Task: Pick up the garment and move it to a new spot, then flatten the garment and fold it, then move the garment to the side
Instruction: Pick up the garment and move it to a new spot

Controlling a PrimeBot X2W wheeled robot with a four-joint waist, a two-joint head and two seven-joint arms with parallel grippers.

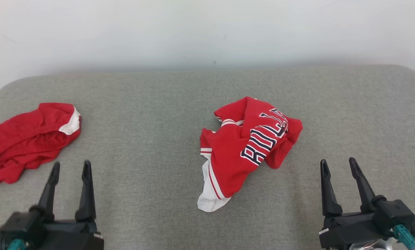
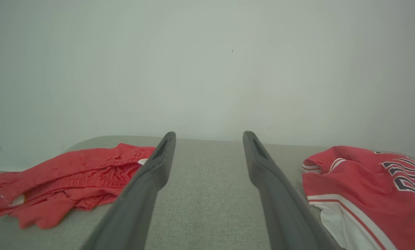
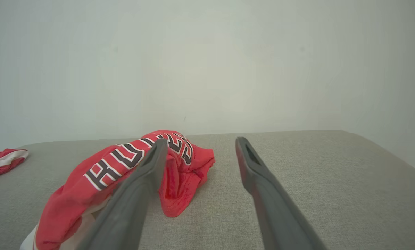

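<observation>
A crumpled red garment (image 1: 243, 147) with dark lettering and white trim lies in a heap near the middle of the grey padded surface (image 1: 151, 114). It shows at the right in the left wrist view (image 2: 363, 187) and at the left in the right wrist view (image 3: 124, 166). My left gripper (image 1: 70, 168) stands open at the lower left, well to the garment's left, with nothing between its fingers. My right gripper (image 1: 337, 166) is open at the lower right, a short way right of the garment and apart from it.
A second red garment (image 1: 26, 139) with a white band lies bunched at the left edge of the surface, just above my left gripper, and is seen in the left wrist view (image 2: 68, 177). A pale wall (image 1: 207, 31) rises behind the surface.
</observation>
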